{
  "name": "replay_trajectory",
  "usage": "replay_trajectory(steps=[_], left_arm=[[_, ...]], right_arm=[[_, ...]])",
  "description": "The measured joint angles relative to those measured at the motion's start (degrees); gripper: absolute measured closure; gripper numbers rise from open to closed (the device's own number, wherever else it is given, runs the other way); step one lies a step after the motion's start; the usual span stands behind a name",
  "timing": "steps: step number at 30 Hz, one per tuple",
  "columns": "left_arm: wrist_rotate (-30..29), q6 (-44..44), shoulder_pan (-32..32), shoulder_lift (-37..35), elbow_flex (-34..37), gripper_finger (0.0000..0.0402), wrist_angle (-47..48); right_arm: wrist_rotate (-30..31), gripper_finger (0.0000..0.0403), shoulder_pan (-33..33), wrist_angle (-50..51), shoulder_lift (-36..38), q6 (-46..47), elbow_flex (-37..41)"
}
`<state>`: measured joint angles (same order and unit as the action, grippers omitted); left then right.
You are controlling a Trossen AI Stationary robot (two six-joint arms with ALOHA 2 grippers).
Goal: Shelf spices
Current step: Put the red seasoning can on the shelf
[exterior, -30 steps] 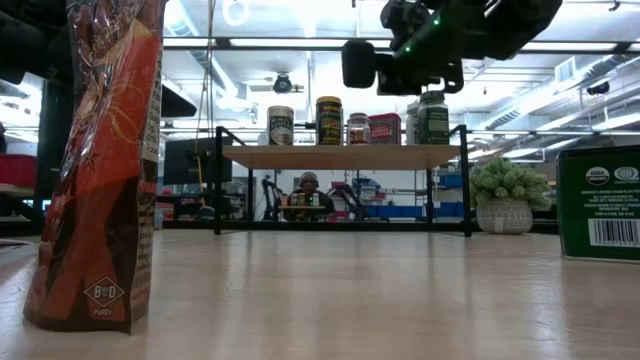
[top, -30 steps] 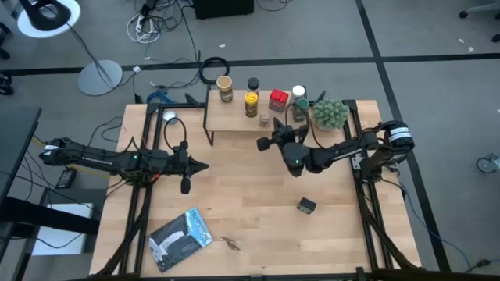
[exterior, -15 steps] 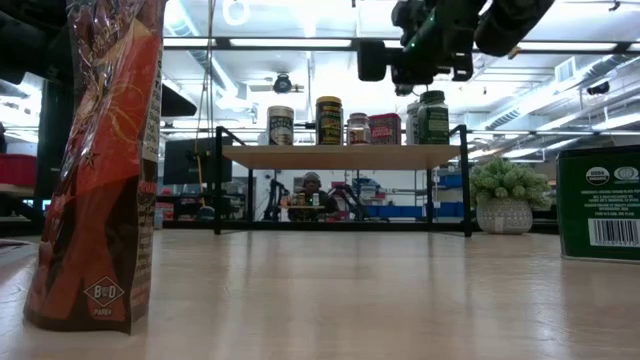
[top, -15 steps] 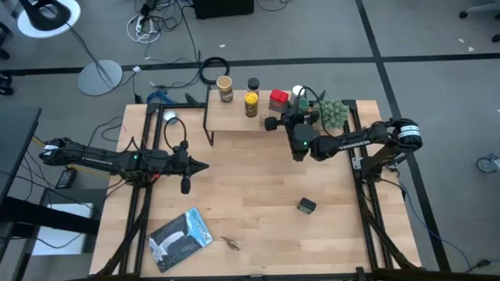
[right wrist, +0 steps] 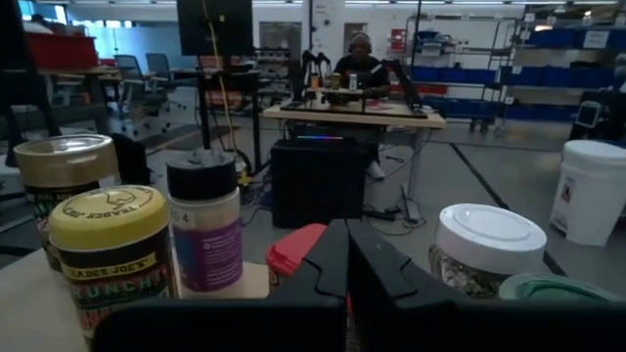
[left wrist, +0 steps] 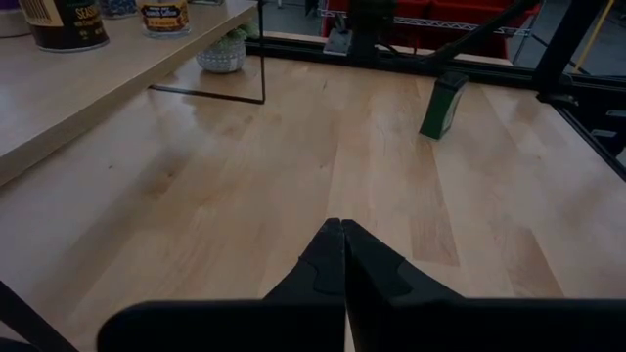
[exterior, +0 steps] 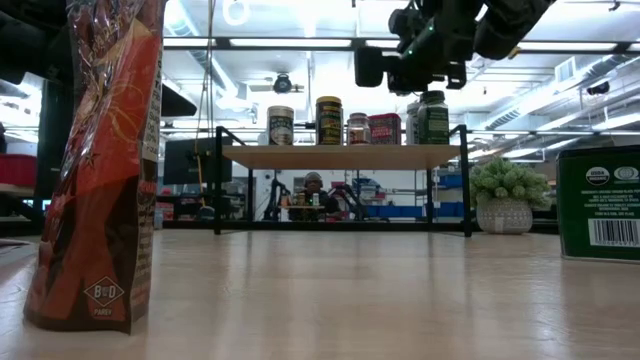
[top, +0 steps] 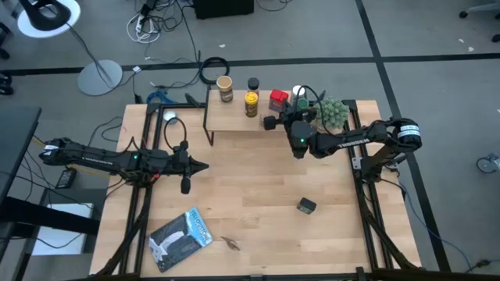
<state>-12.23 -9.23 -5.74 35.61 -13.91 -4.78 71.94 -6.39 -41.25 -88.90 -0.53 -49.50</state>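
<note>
So the right gripper (top: 291, 117) is hovering over the shelf (top: 234, 117) at the desk's far edge, fingers pinched together with nothing in them. The spices (top: 251, 103) are sitting in a row on the shelf, yellow jar (right wrist: 110, 249) and white-capped bottle (right wrist: 484, 246) included. One dark green tin (top: 306, 205) is standing just right of the desk's middle. The left gripper (top: 201, 165) is waiting by the left edge, also clamped empty.

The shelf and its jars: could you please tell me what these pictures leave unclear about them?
- High view: the right gripper covers the small jars near the red tin.
- Right wrist view: its shut fingers hide most of that tin.
- Low view: labels on the shelf are too small to read.
</note>
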Motion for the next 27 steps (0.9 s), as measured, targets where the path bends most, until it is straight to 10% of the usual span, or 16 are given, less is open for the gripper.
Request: replay_trajectory(steps=[12,27], left_arm=[[0.0,0.3,0.0,0.0,0.0,0.0401,0.0],[0.4,0.0,0.0,0.0,0.0,0.0401,0.6]], right_arm=[[0.7,0.0403,3.8,13.0,-0.1,4.2,-6.8],[-26.9,0.0403,-5.7,66.9,0.0,37.8,-28.6]])
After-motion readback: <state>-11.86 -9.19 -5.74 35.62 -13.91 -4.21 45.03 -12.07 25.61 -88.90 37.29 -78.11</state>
